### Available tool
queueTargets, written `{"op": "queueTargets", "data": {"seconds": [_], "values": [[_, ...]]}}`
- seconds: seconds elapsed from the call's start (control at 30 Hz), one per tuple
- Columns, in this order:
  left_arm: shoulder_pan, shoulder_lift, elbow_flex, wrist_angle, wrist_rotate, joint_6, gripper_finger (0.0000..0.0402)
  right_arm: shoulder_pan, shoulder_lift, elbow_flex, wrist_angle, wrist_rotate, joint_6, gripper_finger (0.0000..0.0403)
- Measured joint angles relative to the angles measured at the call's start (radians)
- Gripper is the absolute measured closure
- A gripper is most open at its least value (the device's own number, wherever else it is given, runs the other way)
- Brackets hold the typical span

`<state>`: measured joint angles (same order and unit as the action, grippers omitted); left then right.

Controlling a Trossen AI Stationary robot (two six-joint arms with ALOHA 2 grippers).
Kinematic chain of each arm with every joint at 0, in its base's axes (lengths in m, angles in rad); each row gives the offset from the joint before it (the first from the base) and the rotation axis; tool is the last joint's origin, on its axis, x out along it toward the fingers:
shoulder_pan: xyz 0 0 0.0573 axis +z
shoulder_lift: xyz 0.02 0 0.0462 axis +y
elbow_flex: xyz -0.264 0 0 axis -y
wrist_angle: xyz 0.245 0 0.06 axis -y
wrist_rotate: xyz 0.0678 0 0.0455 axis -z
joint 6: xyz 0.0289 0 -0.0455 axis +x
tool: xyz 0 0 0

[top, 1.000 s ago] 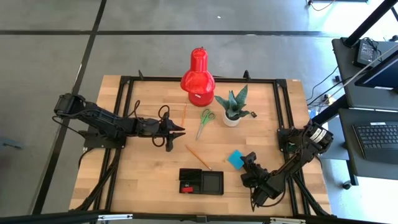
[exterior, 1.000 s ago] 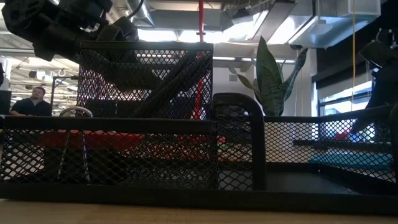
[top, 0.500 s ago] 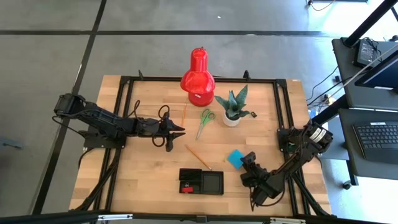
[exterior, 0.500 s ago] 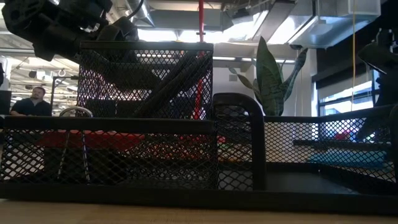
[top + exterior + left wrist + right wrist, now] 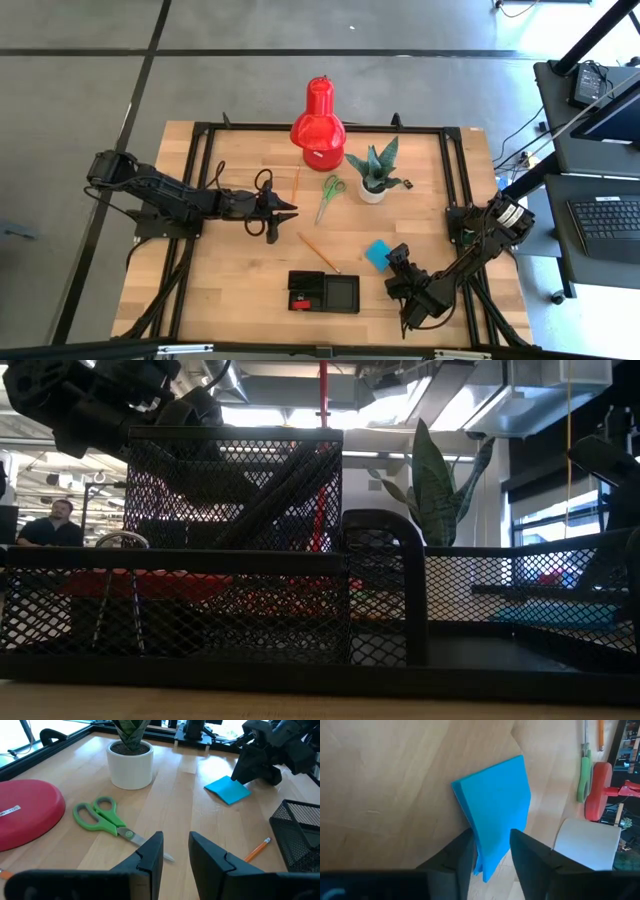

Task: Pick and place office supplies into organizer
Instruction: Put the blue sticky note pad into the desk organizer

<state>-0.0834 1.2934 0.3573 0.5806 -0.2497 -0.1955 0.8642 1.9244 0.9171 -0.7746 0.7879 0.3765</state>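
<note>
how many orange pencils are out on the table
2: one pencil lies between the red lamp and the left fingers, another pencil lies just behind the organizer. More may hide inside its mesh.

A blue note pad [image 5: 378, 254] lies flat right of the black mesh organizer [image 5: 324, 292]; green-handled scissors [image 5: 329, 195] and two orange pencils [image 5: 318, 252] lie on the bench [image 5: 230, 270] behind it.

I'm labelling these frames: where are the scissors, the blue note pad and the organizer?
scissors [image 5: 102, 817]: left wrist view, on the green handles.
blue note pad [image 5: 495, 805]: right wrist view, on its top sheet.
organizer [image 5: 342, 294]: high view, on the floor of its right compartment.
</note>
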Motion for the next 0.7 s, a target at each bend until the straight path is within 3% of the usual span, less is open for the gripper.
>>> {"op": "queueTargets", "data": {"seconds": [0.7], "values": [[0.000, 0.000, 0.000, 0.000, 0.000, 0.000, 0.0315, 0.001, 0.000, -0.004, -0.018, -0.007, 0.096, 0.0396]]}}
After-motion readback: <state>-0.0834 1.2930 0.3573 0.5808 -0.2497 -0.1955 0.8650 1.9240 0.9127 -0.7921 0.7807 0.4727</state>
